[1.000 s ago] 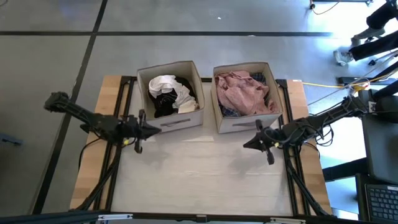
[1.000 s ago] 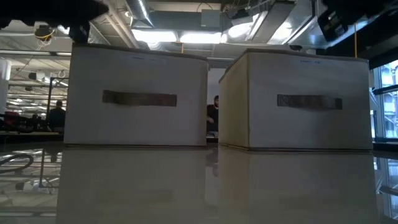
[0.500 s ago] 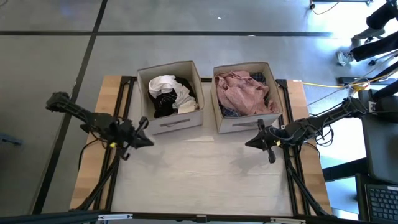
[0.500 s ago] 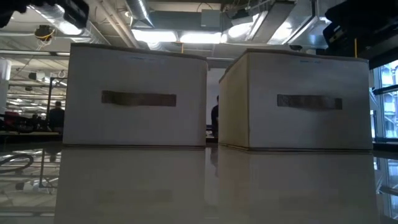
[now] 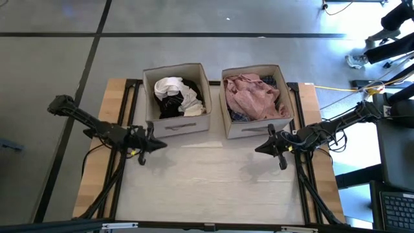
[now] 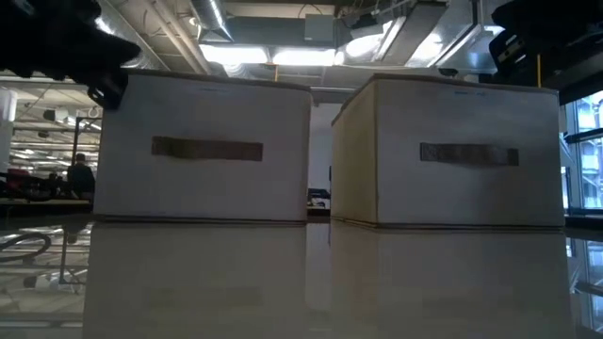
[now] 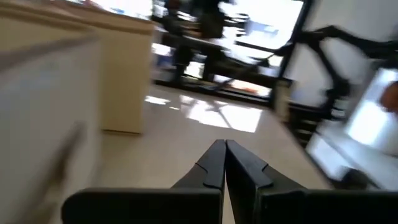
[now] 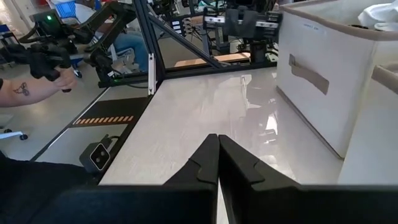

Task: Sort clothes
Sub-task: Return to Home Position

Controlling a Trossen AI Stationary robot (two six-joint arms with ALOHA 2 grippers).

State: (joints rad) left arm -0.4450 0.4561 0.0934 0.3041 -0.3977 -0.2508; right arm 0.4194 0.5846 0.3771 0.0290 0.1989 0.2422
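Here, left gripper (image 5: 160,144) closed, beside box (image 5: 184,127) front

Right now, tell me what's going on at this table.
Nothing is being handled. The black and white garments lie in the left beige fabric box, and the dusty-pink garment tops the right beige fabric box. The left gripper and the right gripper, both shut and empty, hover above the pale tabletop in front of the boxes.

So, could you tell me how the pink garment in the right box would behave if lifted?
Probably floppy: the pink garment lies crumpled in folds, so it would likely drape from one pinch point. It seems light, being thin fabric. Heaped to the rim of the right box, it might snag there.
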